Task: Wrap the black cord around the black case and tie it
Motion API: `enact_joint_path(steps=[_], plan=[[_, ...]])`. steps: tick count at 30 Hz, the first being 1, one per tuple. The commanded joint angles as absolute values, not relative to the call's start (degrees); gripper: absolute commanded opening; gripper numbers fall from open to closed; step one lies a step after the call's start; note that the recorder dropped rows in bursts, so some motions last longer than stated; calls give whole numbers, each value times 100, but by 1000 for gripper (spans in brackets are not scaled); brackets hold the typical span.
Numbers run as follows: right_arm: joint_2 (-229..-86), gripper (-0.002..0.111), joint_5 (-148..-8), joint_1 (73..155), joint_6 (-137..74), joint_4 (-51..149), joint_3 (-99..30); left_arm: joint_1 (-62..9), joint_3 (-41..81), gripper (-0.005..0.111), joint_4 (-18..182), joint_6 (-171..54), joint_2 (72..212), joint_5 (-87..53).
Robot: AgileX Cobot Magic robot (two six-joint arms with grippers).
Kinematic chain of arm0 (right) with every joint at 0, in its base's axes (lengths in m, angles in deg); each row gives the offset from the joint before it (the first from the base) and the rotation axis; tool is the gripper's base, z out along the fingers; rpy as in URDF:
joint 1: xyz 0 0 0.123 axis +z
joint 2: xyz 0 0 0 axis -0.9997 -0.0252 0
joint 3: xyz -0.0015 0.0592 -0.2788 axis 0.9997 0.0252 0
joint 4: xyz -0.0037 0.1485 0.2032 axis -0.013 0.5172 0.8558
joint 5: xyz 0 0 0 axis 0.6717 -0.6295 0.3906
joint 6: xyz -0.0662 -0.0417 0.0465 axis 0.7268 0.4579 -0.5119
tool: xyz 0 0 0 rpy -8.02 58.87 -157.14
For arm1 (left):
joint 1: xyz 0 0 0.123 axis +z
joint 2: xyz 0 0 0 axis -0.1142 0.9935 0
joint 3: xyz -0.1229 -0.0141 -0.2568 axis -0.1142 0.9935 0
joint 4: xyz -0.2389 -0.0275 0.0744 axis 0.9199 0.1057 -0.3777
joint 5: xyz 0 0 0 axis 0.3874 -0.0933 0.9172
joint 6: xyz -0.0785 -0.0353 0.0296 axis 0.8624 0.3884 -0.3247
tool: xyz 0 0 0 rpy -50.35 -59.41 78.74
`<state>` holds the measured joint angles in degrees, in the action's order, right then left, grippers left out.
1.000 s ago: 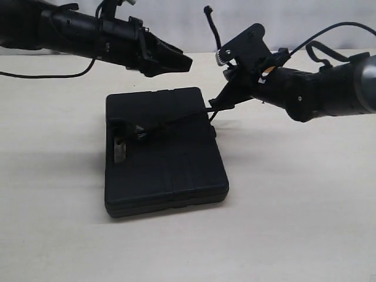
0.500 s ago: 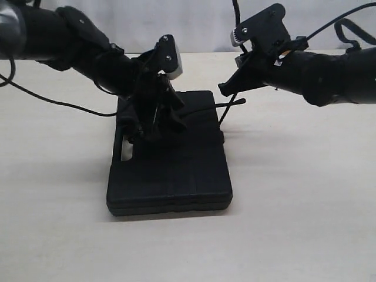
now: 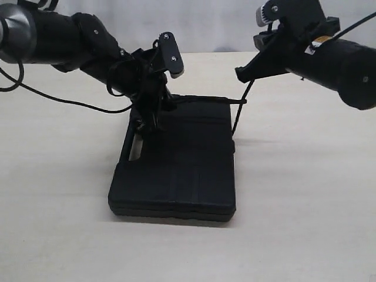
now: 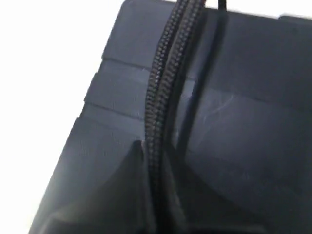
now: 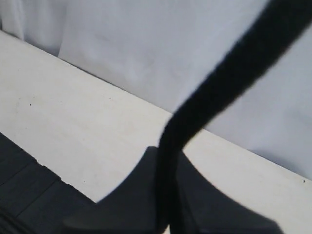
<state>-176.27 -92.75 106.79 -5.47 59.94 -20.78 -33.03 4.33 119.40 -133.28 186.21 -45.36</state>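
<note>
The black case (image 3: 176, 170) lies flat on the table, its handle slot toward the left arm. My left gripper (image 3: 151, 119) is held a little above the case's far left part and is shut on the black cord (image 4: 161, 97). In the left wrist view the braided strand runs out from between the closed fingers (image 4: 131, 195) across the case lid (image 4: 243, 122). The cord (image 3: 205, 100) stretches along the case's far edge. It then rises at the case's right side to my right gripper (image 3: 242, 75), which is shut on it above the far right corner. The right wrist view shows the cord (image 5: 219, 83) clamped.
The pale table (image 3: 305, 194) spreads around the case on all sides. A white backdrop (image 3: 223, 23) stands behind the table. A thin robot cable (image 3: 70, 101) hangs over the table at the left. A corner of the case (image 5: 24, 195) shows in the right wrist view.
My left arm came down over the case and its jaws shut on the cord. My right gripper rose up and to the right with the cord, pulling it taut.
</note>
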Motion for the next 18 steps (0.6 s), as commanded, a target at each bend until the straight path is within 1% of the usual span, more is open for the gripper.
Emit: enact_joint_path(steps=[1, 5, 10, 16, 18], plan=[[-17616, 4, -9559, 10242, -574, 6258, -2072, -3310, 398, 0, 10711, -13035, 18561, -5153], [-17616, 4, -9621, 9820, -573, 6403, -1884, -3310, 398, 0, 10119, -12623, 18561, -5231], [-17717, 4, -9719, 9345, -573, 6758, -1690, -3310, 398, 0, 9842, -12480, 18561, -5472], [-18615, 4, -9943, 8918, -620, 6840, -1563, -3310, 398, 0, 9668, -12458, 18708, -5819], [-18664, 4, -9978, 8835, -620, 7040, -1563, -3310, 398, 0, 9361, -12374, 18813, -5831]])
